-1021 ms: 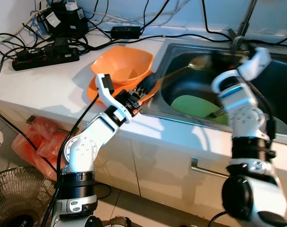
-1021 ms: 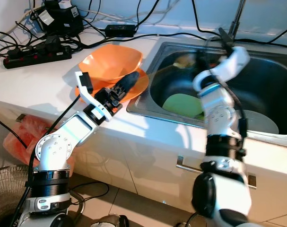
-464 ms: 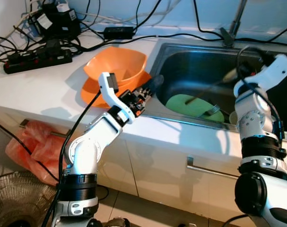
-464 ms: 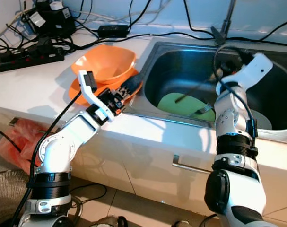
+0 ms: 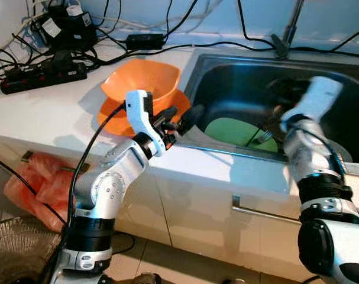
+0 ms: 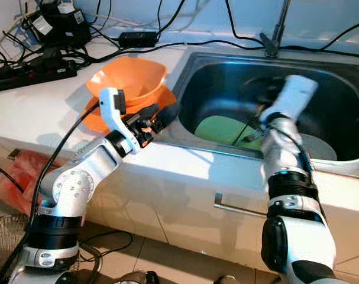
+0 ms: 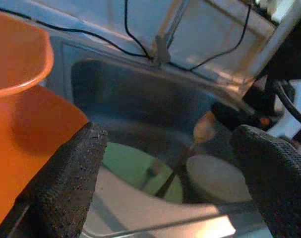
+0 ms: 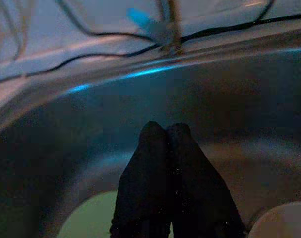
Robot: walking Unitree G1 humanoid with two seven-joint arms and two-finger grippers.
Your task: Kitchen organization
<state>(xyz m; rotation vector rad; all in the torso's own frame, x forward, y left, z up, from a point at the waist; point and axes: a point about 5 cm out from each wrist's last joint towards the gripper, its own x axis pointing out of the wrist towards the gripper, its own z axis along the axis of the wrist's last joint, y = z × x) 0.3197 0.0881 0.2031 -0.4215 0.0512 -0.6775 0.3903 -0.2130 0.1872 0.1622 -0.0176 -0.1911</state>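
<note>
An orange bowl (image 5: 144,80) sits on an orange plate (image 5: 111,115) on the white counter, beside the steel sink (image 5: 226,155). My left gripper (image 5: 182,115) hovers open at the plate's sink-side edge, its fingers (image 7: 73,173) wide apart with nothing between them. A green plate (image 5: 232,130) with a fork (image 5: 265,136) on it lies in the sink. My right gripper (image 5: 283,90), blurred, is low inside the sink above that plate. Its fingers (image 8: 155,188) are pressed together, and a long spoon (image 7: 202,130) hangs from their tips with its handle slanting down to the plate.
A pale dish (image 6: 315,148) lies in the sink's right half. The faucet (image 5: 285,35) stands at the back rim. Power strips and tangled cables (image 5: 43,65) cover the counter's back left. An orange bag (image 5: 31,183) hangs from a cabinet handle, and a fan (image 5: 13,254) is on the floor.
My right gripper has come down from near the faucet into the sink, carrying the spoon with it. The left gripper stays by the orange plate's edge. The camera has shifted slightly.
</note>
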